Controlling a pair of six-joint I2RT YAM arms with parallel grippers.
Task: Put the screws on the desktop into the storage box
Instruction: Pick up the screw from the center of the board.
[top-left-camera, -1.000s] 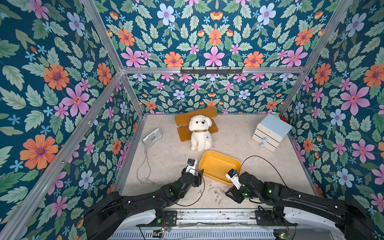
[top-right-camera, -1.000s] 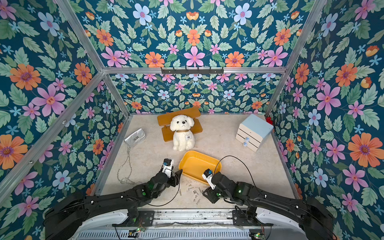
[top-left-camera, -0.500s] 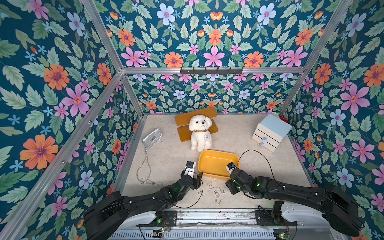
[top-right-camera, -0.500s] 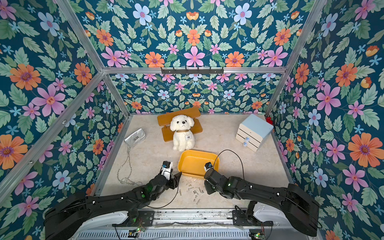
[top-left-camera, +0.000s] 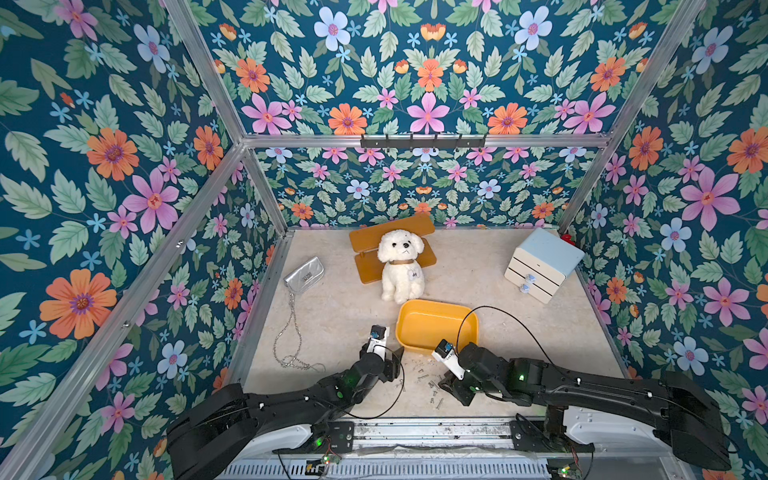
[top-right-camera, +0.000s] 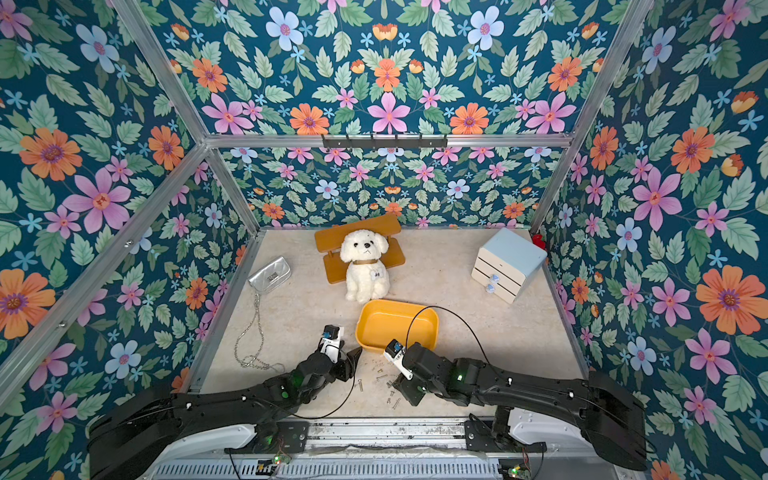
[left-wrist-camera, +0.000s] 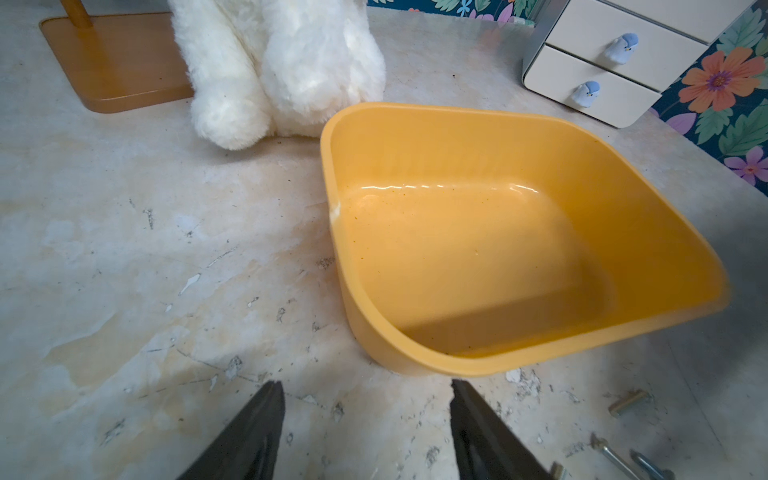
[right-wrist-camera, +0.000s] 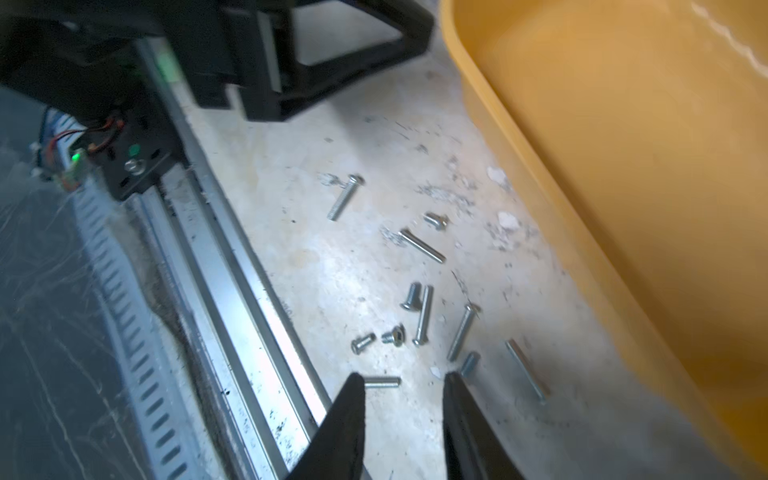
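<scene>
The yellow storage box stands on the beige desktop in front of the plush dog, and no screws show inside it. Several small silver screws lie scattered between the box's near wall and the front rail. My right gripper hovers low over the screws, its jaws a little apart with nothing between them. One short screw lies just past one fingertip. My left gripper is open and empty, just left of the box's near corner.
A white plush dog sits against a wooden stand behind the box. A silver purse with a chain lies at the left, and a white drawer cabinet stands at the back right. A black cable arcs over the box. An aluminium rail borders the near edge.
My right gripper swung up to the box's near side, then came back left and down over the screws, its jaws narrowing slightly. The box turned a little. The left arm barely moved.
</scene>
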